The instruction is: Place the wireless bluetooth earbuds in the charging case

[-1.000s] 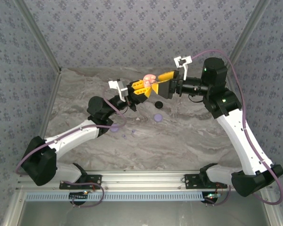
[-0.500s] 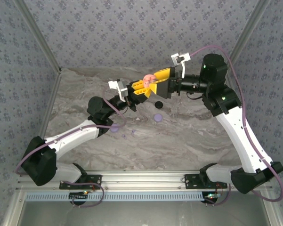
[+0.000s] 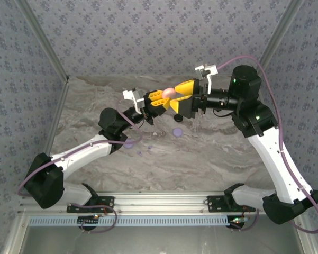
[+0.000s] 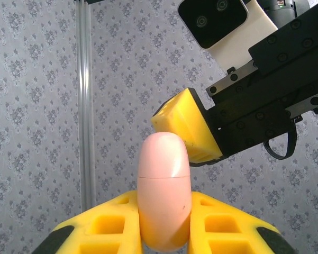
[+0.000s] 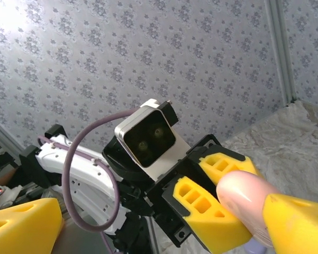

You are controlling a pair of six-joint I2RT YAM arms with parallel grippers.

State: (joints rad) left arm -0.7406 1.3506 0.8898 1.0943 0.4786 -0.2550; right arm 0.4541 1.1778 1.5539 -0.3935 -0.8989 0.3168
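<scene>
Over the marble table [image 3: 217,153] my two arms meet in mid-air. The right gripper [image 3: 175,97] is spread wide about the top end of the case. The left gripper [image 3: 161,98] pinches the pink charging case [image 4: 164,201] by its lower half. To lift the lid cleanly, I judge I should close squarely above the seam and pull straight, without twisting. Tiny lilac specks, likely earbuds [image 3: 150,148], lie on the table below.

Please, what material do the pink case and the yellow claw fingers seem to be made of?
The pink case: likely smooth hard plastic with a satin finish; it shows a soft highlight and a thin seam. The yellow fingers of the left claw: likely matte moulded plastic; dull surface, square hollows.
</scene>
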